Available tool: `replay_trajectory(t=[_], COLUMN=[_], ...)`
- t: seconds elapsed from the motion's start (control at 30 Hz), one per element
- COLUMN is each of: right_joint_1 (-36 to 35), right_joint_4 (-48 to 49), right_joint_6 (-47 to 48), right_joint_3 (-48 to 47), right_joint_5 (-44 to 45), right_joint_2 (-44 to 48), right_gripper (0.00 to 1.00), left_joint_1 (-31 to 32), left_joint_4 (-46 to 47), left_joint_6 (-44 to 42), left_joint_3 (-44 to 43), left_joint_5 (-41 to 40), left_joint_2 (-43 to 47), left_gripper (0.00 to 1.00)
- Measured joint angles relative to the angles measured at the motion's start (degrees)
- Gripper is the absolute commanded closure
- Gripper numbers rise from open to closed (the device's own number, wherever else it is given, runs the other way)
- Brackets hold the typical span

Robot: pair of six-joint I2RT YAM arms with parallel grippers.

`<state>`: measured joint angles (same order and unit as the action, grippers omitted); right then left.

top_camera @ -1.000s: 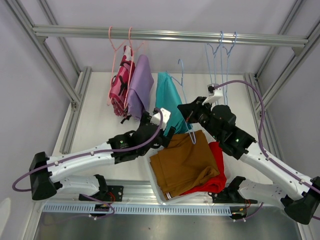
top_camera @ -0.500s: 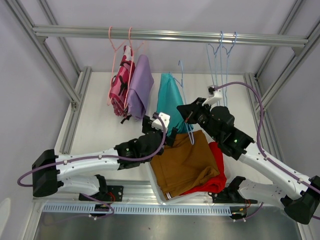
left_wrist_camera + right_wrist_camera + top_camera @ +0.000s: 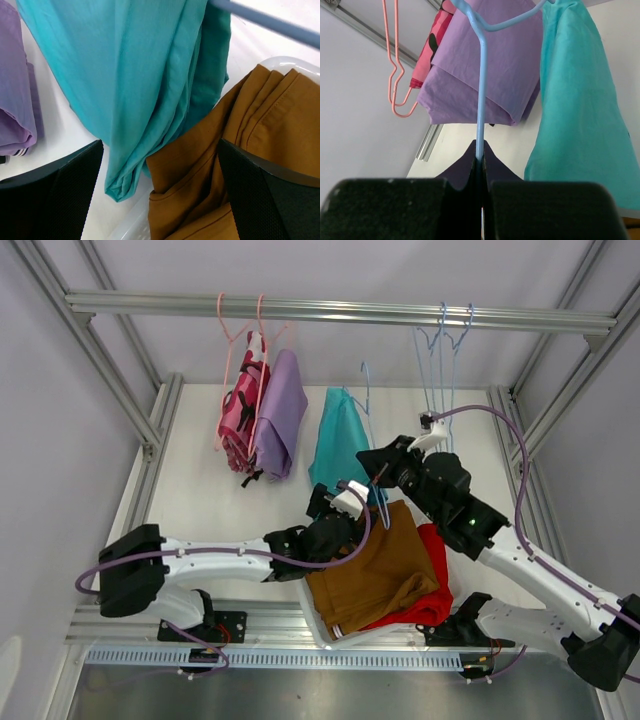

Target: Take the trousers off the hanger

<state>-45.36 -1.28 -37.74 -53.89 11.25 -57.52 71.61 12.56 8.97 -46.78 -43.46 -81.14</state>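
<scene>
The teal trousers (image 3: 340, 440) hang over a blue hanger (image 3: 368, 400) off the rail. My right gripper (image 3: 378, 475) is shut on that hanger's wire (image 3: 480, 100), with the teal cloth (image 3: 580, 110) to its left. My left gripper (image 3: 335, 502) is open and empty. Its fingers (image 3: 50, 200) straddle the lower end of the teal trousers (image 3: 140, 75) and the mustard-brown trousers (image 3: 240, 130). The mustard-brown (image 3: 375, 565) and red trousers (image 3: 435, 580) lie in a white basket (image 3: 310, 615). The lilac (image 3: 280, 415) and pink camouflage trousers (image 3: 240, 410) hang on pink hangers (image 3: 240, 320).
A metal rail (image 3: 340, 308) crosses the back, with empty blue hangers (image 3: 440, 350) at its right. Frame posts stand at both sides. The lilac trousers (image 3: 490, 75) hang to the left of the held hanger. The basket rim (image 3: 290, 62) lies under my left gripper.
My left arm has moved right and forward, from beside the basket to under the teal trousers' lower end. The teal trousers shifted slightly right. My right gripper has held still on the hanger.
</scene>
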Motion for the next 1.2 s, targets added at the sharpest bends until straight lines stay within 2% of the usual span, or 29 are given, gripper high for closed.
replay_trajectory(t=[0.4, 0.73, 1.2], right_joint_1=[1.0, 1.0, 1.1], right_joint_4=[-0.2, -1.4, 2.9], right_joint_6=[0.0, 0.3, -0.7], right_joint_3=[1.6, 1.8, 6.0], right_joint_5=[-2.3, -3.1, -4.6], right_joint_2=[2.6, 4.6, 4.6], right_gripper=[1.0, 1.0, 1.0], left_joint_1=[-0.4, -5.5, -6.9], left_joint_4=[2.8, 4.9, 6.7], left_joint_6=[-2.9, -3.0, -3.5], left_joint_3=[-2.2, -2.0, -0.9], left_joint_5=[-3.7, -3.8, -2.8], left_joint_2=[-5.6, -5.6, -5.6], left_gripper=[0.0, 0.04, 0.05])
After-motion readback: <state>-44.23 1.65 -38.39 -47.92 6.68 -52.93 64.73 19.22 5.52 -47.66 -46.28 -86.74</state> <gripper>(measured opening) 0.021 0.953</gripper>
